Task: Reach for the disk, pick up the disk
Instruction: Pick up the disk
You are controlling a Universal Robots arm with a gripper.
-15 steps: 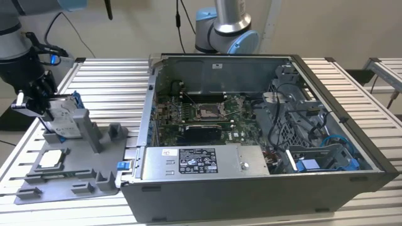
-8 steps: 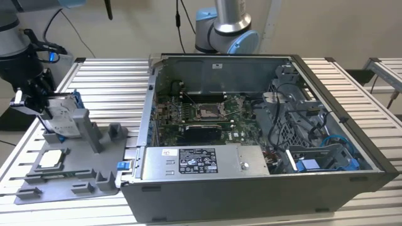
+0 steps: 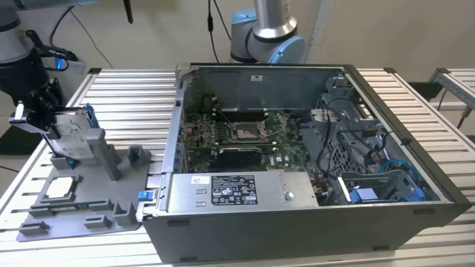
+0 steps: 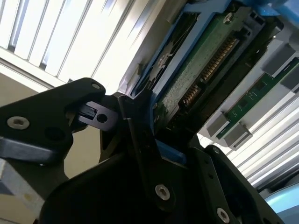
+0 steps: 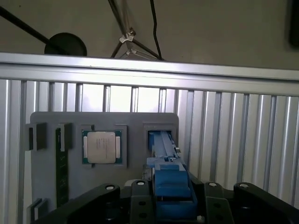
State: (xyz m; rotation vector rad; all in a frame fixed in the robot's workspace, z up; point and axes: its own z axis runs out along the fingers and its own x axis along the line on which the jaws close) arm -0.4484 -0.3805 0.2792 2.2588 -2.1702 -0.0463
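Pinches the disk [image 3: 72,142] with the gripper [image 3: 53,125] at the far end of the grey tray [image 3: 82,214], as the exterior view has it. Holds it upright on edge, white label facing outward, blue bracket framing the metal. Cannot tell there whether lifted clear of the tray's slot or resting in it. In the second wrist view, presses a black finger [image 4: 140,140] flat against the bracket's edge, just beside the bared green circuit board of the disk [image 4: 201,65]. In the first wrist view, clamps the gripper [image 5: 174,203] on both sides of the blue bracket of the disk [image 5: 170,184], directly above an open pocket of the tray [image 5: 133,158]. Lying flat in the tray's neighbouring pocket: a square silver chip [image 5: 100,147], and past that a green memory stick [image 5: 60,163] set in a narrow slot. Standing just beside the tray, on the exterior view's right: an open computer case [image 3: 297,233], a silver power box [image 3: 237,192] along its near wall. Beneath tray and case alike: a slatted metal table [image 3: 126,105].
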